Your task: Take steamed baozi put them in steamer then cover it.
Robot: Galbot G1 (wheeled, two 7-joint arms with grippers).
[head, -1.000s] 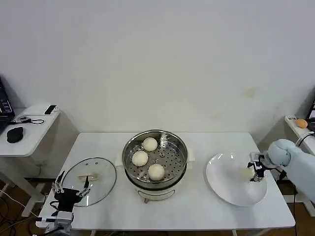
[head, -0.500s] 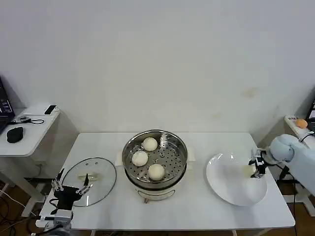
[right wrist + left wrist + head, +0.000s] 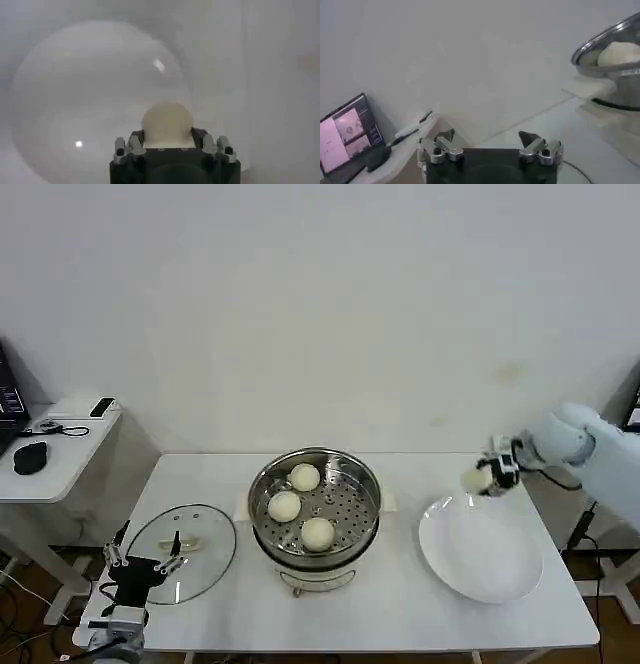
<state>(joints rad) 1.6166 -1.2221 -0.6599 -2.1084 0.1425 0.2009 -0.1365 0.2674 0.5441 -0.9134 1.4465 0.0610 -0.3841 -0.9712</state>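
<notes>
Three cream-white round baozi [image 3: 304, 506] sit in the shiny steel steamer [image 3: 366, 467] — the right gripper [image 3: 482, 479] clamps the fourth above the white plate [image 3: 485, 569]. The clear glass cover [image 3: 205, 552] waits left, near the spread-fingered left gripper [image 3: 143, 565].

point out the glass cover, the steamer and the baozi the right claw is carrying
cover [image 3: 205, 556]: head view, on the clear glass beside its handle
steamer [image 3: 366, 476]: head view, on the steel wall's right side
baozi in the right claw [image 3: 473, 480]: head view, on the bun's rounded face

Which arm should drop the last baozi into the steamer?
Right. Its claw already grips the baozi above the plate, beside the steamer. The left claw sits open by the cover.
</notes>
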